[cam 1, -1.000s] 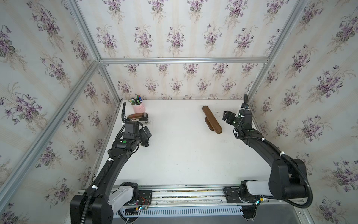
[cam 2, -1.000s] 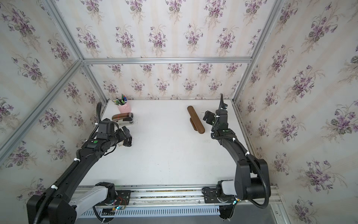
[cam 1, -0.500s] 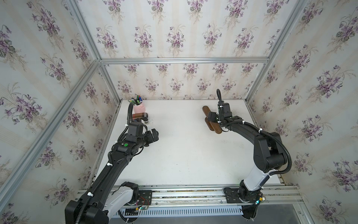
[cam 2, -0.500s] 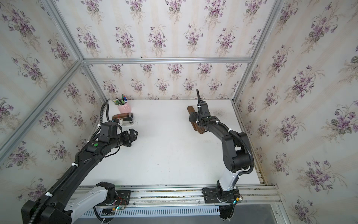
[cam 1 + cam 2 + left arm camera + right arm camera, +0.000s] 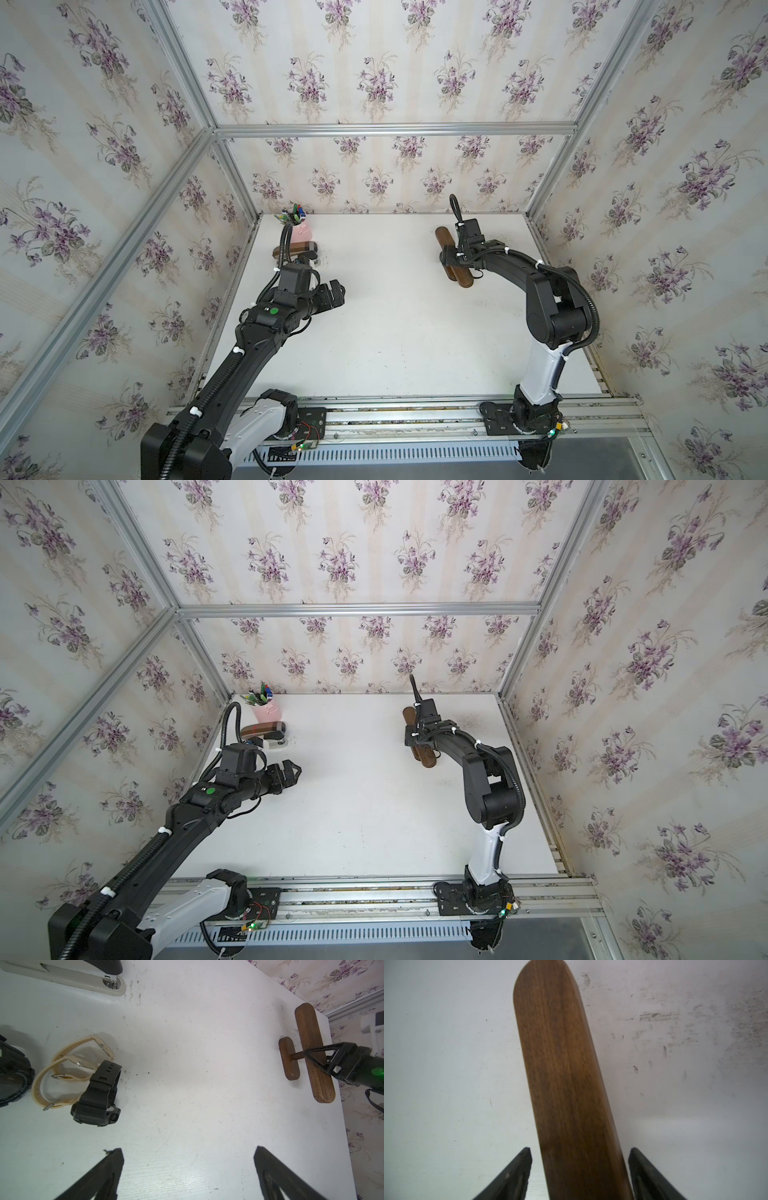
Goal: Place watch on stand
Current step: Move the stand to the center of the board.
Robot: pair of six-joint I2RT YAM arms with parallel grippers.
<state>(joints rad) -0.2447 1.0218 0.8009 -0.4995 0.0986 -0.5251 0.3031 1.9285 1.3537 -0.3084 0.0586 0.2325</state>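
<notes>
Left wrist view alone shows the black watch (image 5: 97, 1095) beside tan straps (image 5: 62, 1076).

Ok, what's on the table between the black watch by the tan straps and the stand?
Nothing: in the left wrist view the table between that black watch and the stand is bare, with only faint scuffs.

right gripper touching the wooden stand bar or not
Cannot tell. In the right wrist view the right gripper straddles the stand: white table shows between one finger and the wood, but the other finger sits too close to judge.
</notes>
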